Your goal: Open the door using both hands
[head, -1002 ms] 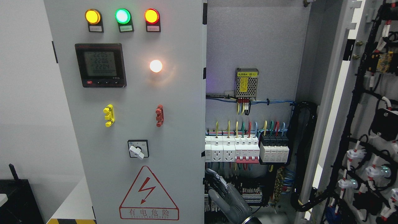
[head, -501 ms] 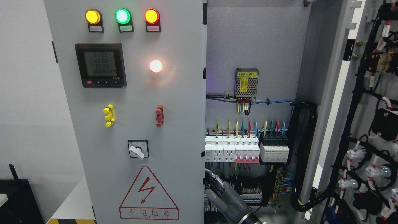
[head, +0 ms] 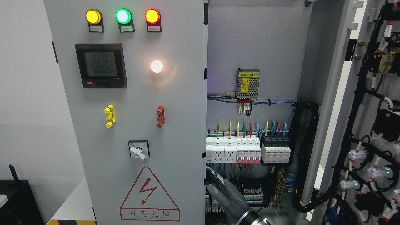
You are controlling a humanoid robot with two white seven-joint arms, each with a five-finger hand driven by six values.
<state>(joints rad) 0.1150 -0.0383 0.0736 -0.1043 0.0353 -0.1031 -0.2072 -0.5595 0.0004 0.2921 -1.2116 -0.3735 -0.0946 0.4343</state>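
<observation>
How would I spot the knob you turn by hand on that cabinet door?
Start at the closed grey door on the left, under the three coloured lamps. Go down past the meter to just above the red lightning triangle. There sits the rotary switch: a white handle on a black square, unlike the yellow and red clips above.

Black box (head: 15, 200) — lower left corner

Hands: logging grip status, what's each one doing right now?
Right hand: by the grey metal cabinet door edge, grip cannot be told.
Left hand: not in view.

A grey robot hand (head: 226, 195) reaches the closed grey metal left door's (head: 137, 125) inner edge. The right door (head: 368, 125) stands open.
</observation>
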